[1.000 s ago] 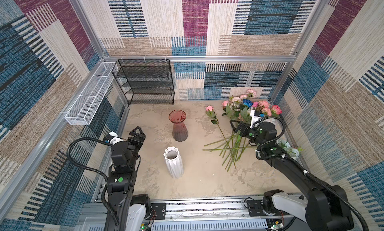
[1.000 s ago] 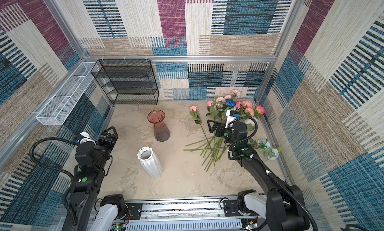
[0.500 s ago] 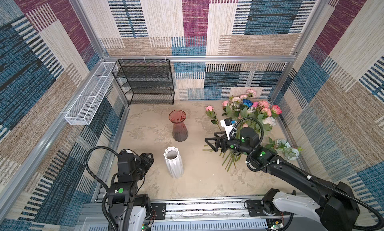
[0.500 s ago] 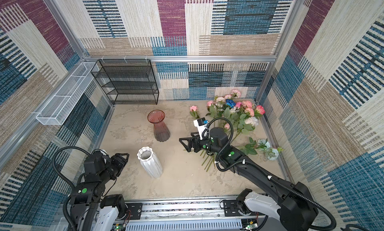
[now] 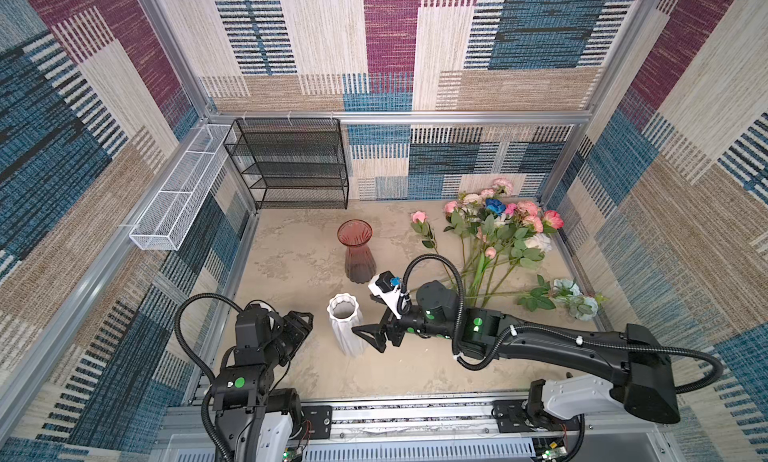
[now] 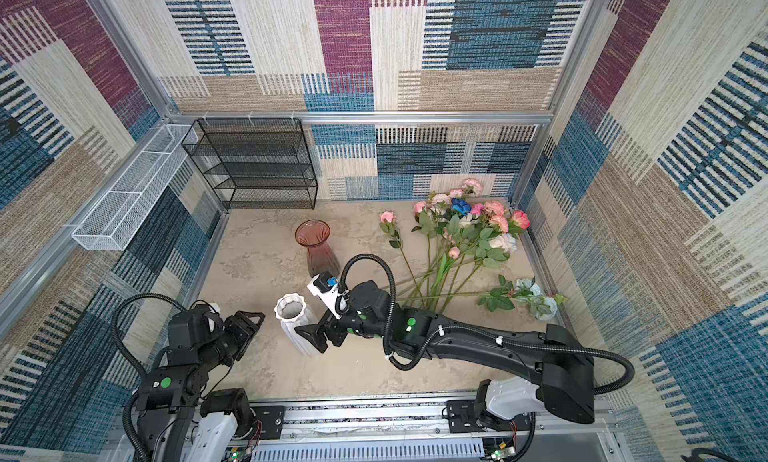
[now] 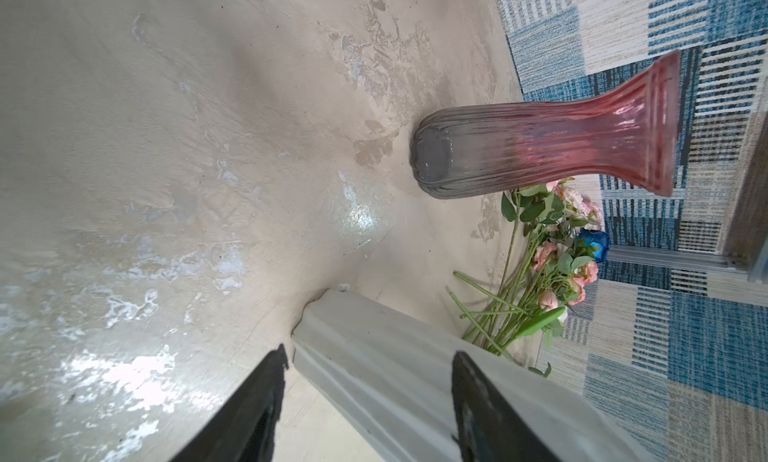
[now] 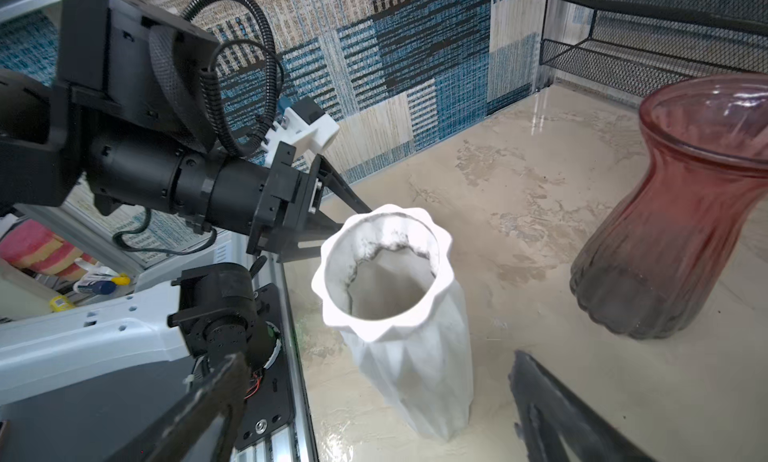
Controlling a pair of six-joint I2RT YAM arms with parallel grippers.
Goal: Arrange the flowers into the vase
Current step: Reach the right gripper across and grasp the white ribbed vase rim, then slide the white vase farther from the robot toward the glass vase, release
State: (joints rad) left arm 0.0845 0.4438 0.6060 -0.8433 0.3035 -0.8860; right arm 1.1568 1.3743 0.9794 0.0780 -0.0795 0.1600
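Observation:
The flowers lie in a heap at the back right, with pink, peach, cream and blue heads on long green stems. One pale blue stem lies apart, nearer the right wall. A white faceted vase stands upright near the front. A pink glass vase stands behind it. My right gripper is open and empty at the white vase's right side. My left gripper is open on the vase's left, not touching it.
A black wire shelf stands against the back wall at the left. A white wire basket hangs on the left wall. Patterned walls close in on three sides, and a metal rail runs along the front edge.
My right arm has swung from the flower heap leftward and toward the front, to the white vase, carrying nothing. My left gripper has come down low, level with that vase.

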